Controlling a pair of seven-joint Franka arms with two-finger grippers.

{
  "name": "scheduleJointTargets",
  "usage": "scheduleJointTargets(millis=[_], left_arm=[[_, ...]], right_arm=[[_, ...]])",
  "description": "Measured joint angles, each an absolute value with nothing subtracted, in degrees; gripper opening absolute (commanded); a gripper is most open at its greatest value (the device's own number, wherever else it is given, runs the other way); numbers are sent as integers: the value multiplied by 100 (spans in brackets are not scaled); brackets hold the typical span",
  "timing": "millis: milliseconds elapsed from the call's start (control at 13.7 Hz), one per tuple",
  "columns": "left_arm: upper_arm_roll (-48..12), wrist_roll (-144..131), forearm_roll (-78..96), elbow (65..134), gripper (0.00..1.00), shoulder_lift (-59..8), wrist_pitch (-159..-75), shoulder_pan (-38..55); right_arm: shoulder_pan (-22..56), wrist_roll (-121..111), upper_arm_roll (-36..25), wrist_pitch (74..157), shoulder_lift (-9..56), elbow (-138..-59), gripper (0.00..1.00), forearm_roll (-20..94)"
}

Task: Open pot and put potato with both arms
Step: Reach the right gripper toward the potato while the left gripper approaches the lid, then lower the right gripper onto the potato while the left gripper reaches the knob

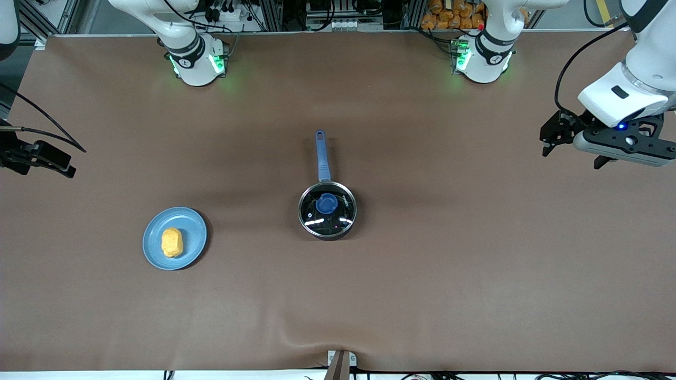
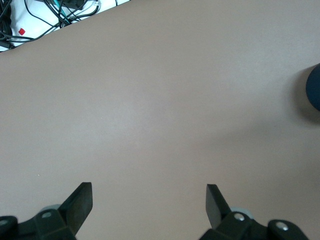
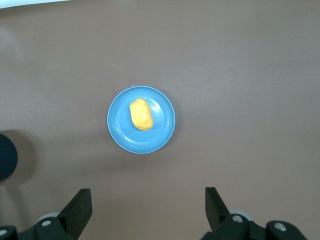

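The black pot [image 1: 327, 211] stands in the middle of the table with its glass lid [image 1: 328, 212] and blue knob [image 1: 327, 203] on it. Its blue handle [image 1: 321, 155] points toward the robots' bases. The yellow-orange potato [image 1: 172, 242] lies on a blue plate [image 1: 193, 232] toward the right arm's end; both also show in the right wrist view, potato [image 3: 141, 114] on plate [image 3: 162, 125]. My right gripper [image 1: 63, 163] is open and empty in the air at its end of the table [image 3: 148, 195]. My left gripper [image 1: 549, 140] is open and empty over its end [image 2: 149, 192].
The brown table cover [image 1: 422, 274] has a small fold at its front edge [image 1: 317, 343]. A dark round edge, the pot, shows at the border of the left wrist view [image 2: 314, 90] and the right wrist view [image 3: 6, 157]. Cables [image 2: 45, 17] lie off the table's front edge.
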State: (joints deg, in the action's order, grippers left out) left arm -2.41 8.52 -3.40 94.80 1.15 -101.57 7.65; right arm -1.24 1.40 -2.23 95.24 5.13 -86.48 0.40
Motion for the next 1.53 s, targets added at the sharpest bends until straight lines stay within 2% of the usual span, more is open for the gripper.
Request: scheduleJointTargets(millis=[803, 1022, 1241, 1533], left_arm=[[-195, 500, -338, 9447, 100, 115, -10162, 792], [-193, 500, -338, 9442, 100, 115, -10162, 795], [-193, 500, -326, 9440, 100, 115, -10160, 839], [-195, -463, 9, 9460, 100, 9, -10153, 1567]], right_arm=[[-124, 132, -218, 9653, 630, -8726, 100, 41], [-100, 120, -202, 10158, 1021, -9025, 100, 47], [11, 116, -177, 10694, 1675, -9157, 100, 48], [61, 103, -170, 11255, 2469, -9179, 100, 271]])
